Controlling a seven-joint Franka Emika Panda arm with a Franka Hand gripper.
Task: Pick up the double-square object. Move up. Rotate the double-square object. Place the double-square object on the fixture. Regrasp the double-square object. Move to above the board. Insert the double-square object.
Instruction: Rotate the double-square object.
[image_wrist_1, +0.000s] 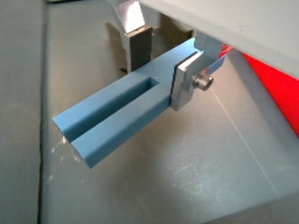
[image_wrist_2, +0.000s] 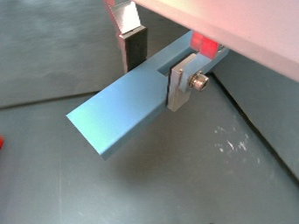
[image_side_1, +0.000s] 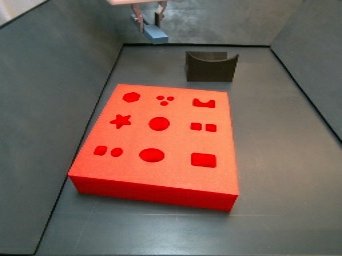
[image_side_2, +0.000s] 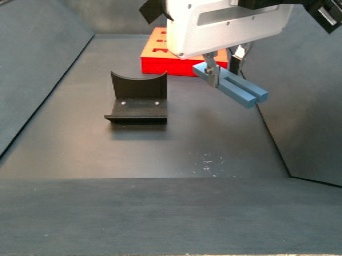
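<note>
End effector (image_side_2: 230, 72) is gripping the double-square object (image_side_2: 235, 88) aloft, at 3 o'clock of the fixture (image_side_2: 135, 100) — rotating should be slow, keeping grip firm, clear of the board (image_side_1: 160, 140).

even, soft overhead light, faint shadows; wrist views slightly blurred near the gripper (image_wrist_1: 163, 61), mild glare on the grey floor (image_wrist_2: 233, 144).
</note>
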